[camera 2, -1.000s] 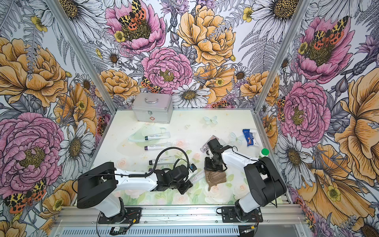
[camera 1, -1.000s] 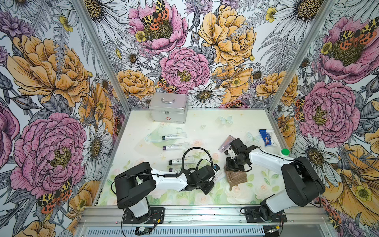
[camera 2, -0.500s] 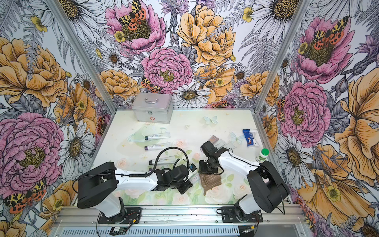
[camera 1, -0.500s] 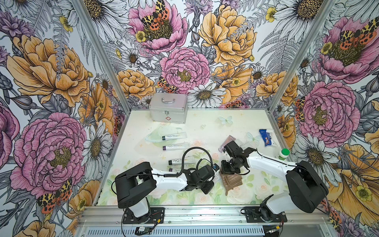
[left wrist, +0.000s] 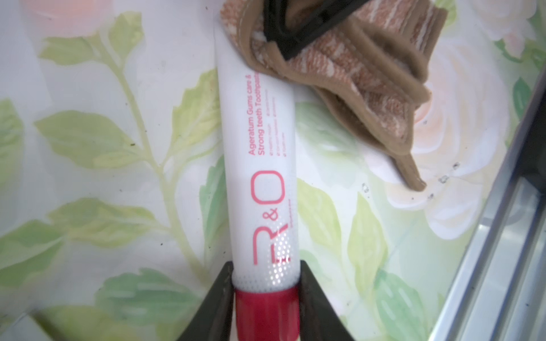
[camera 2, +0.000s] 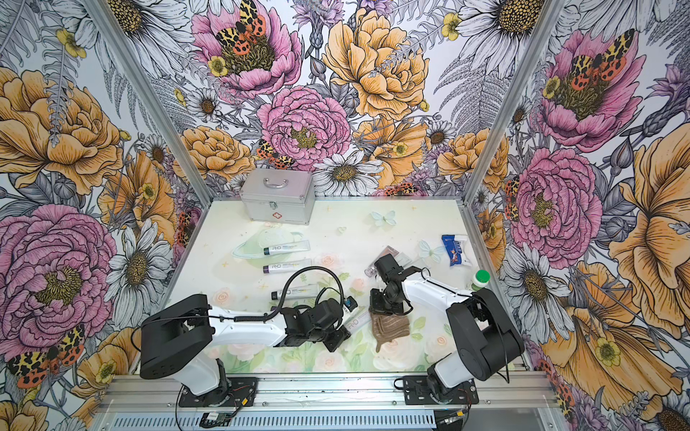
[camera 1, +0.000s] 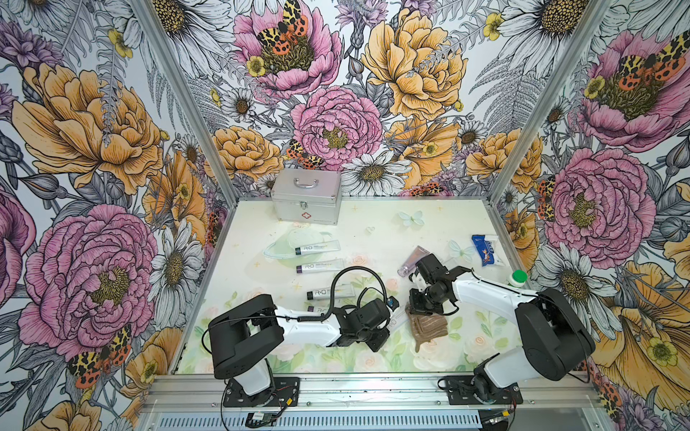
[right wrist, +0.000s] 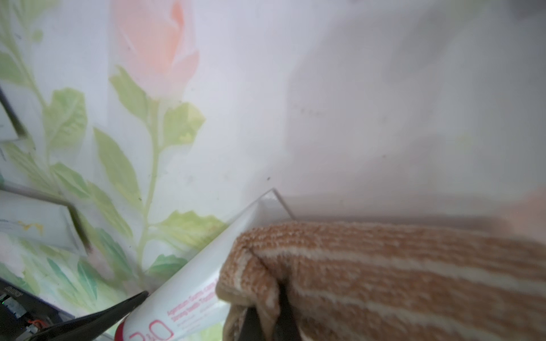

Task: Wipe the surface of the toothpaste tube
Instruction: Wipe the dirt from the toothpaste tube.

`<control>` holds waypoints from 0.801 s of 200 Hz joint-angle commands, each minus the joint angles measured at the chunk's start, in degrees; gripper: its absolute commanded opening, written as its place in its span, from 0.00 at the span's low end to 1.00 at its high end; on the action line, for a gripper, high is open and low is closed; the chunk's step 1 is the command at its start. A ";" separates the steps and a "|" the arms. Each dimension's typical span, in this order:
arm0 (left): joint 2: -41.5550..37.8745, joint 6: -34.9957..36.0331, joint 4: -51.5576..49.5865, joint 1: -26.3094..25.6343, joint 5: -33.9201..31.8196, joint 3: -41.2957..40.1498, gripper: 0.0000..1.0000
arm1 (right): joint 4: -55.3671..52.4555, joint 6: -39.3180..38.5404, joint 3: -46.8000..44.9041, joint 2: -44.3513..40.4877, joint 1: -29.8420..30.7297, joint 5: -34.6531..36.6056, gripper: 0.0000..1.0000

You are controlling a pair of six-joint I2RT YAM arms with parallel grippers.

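Brown cloth (left wrist: 369,73) pinched by right fingers (left wrist: 298,29), left fingers (left wrist: 212,307) clamping toothpaste tube (left wrist: 260,147), arms (camera 1: 310,330) low

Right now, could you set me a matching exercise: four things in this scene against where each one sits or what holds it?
Things:
1. toothpaste tube
2. striped cloth
3. silver case
4. green-capped bottle

Places:
A. standing upright at the right side
B. clamped at its capped end by the left claw
C. at the back, farthest from the robot
D. pinched in the right claw, lying over the tube's flat end

Pairs: 1-B, 2-D, 3-C, 4-A.
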 commanded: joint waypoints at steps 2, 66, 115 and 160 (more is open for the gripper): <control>-1.41 0.12 -0.10 0.68 -1.06 -0.84 0.34 | -2.90 -2.15 0.24 1.30 -1.23 5.43 0.00; -0.47 0.56 -0.03 0.68 -0.88 0.19 0.34 | -3.43 1.29 5.49 -2.72 2.48 -4.08 0.00; 0.06 0.58 -0.10 0.67 -0.63 0.71 0.34 | -2.94 2.12 7.17 0.63 6.99 -3.10 0.00; -0.12 0.80 -0.41 0.69 -0.72 1.00 0.34 | -2.81 0.45 6.65 4.64 6.84 0.80 0.00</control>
